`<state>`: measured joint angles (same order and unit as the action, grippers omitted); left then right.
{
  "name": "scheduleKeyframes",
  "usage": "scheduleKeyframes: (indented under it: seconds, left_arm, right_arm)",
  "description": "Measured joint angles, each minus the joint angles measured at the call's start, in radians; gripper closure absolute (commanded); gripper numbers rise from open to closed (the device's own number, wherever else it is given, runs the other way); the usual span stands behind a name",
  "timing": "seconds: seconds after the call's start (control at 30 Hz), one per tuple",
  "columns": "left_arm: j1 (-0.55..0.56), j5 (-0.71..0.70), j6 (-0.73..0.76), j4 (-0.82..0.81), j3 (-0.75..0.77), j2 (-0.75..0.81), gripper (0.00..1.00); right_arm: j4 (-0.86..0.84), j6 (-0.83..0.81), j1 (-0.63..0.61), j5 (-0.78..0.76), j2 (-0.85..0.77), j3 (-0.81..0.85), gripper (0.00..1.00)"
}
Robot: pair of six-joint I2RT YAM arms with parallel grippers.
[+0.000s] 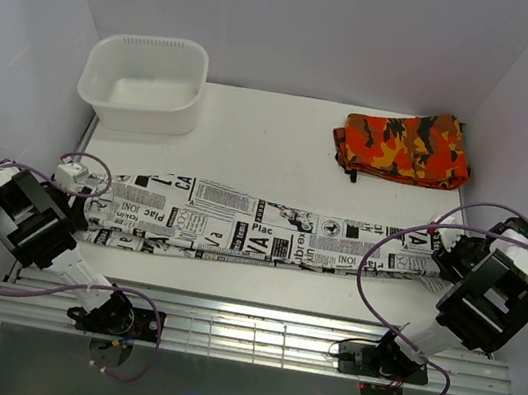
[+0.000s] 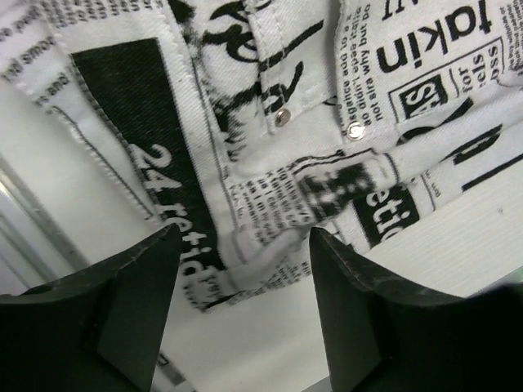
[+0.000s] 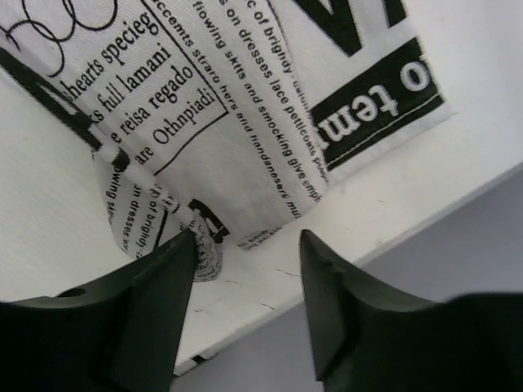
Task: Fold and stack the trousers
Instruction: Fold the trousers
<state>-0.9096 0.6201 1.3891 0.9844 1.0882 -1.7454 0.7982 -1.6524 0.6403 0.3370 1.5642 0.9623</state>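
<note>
The newspaper-print trousers (image 1: 259,229) lie stretched left to right across the table, folded lengthwise. My left gripper (image 1: 79,182) is at their waist end on the left. In the left wrist view it (image 2: 243,241) is open, with the waistband and rivets (image 2: 286,155) just beyond the fingertips. My right gripper (image 1: 443,250) is at the leg-cuff end on the right. In the right wrist view it (image 3: 247,241) is open, with the cuff (image 3: 245,139) just ahead near the table's right edge. Neither gripper holds fabric.
A white plastic tub (image 1: 144,81) stands at the back left. A folded orange, red and black camouflage garment (image 1: 404,146) lies at the back right. White walls enclose the table. A metal rail (image 1: 251,332) runs along the near edge.
</note>
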Motion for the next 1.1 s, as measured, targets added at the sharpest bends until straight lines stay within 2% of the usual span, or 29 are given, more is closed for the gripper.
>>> scheduleKeyframes:
  seconds: [0.03, 0.07, 0.13, 0.2, 0.3, 0.47, 0.5, 0.63, 0.73, 0.83, 1.0, 1.1]
  left_arm:
    - [-0.005, 0.003, 0.025, 0.01, 0.005, 0.008, 0.03]
    - [-0.011, 0.007, 0.059, 0.03, 0.014, 0.024, 0.02]
    - [-0.019, 0.024, 0.101, 0.077, 0.036, 0.065, 0.02]
    - [-0.027, 0.047, 0.155, 0.133, 0.068, 0.137, 0.02]
    - [-0.029, 0.085, 0.208, 0.201, 0.113, 0.228, 0.02]
    - [-0.028, 0.156, 0.215, 0.251, 0.137, 0.287, 0.02]
    - [-0.028, 0.163, 0.209, 0.253, 0.134, 0.28, 0.02]
    - [-0.028, 0.18, 0.161, 0.23, 0.096, 0.253, 0.02]
    - [-0.023, 0.184, 0.113, 0.2, 0.06, 0.24, 0.02]
    - [-0.015, 0.186, 0.051, 0.153, 0.021, 0.232, 0.02]
    - [-0.001, 0.187, -0.026, 0.097, -0.053, 0.231, 0.02]
    - [0.006, 0.188, -0.051, 0.079, -0.069, 0.231, 0.02]
  right_arm:
    - [0.005, 0.001, 0.0, -0.001, -0.002, 0.016, 0.32]
    - [0.011, -0.002, 0.001, 0.0, -0.007, 0.037, 0.19]
    - [0.035, -0.011, 0.004, -0.002, -0.027, 0.071, 0.1]
    - [0.066, -0.019, 0.009, 0.003, -0.053, 0.104, 0.09]
    - [0.14, -0.028, 0.018, 0.013, -0.092, 0.165, 0.03]
    - [0.209, -0.011, 0.039, 0.02, -0.093, 0.251, 0.05]
    - [0.227, -0.001, 0.041, 0.017, -0.076, 0.273, 0.1]
    - [0.266, 0.024, 0.055, 0.002, 0.0, 0.317, 0.09]
    - [0.281, 0.068, 0.082, 0.004, 0.044, 0.33, 0.04]
    - [0.31, 0.182, 0.102, 0.017, 0.113, 0.404, 0.21]
    - [0.275, 0.491, 0.106, 0.06, 0.138, 0.393, 0.33]
    - [0.227, 0.646, 0.106, 0.066, 0.113, 0.297, 0.3]
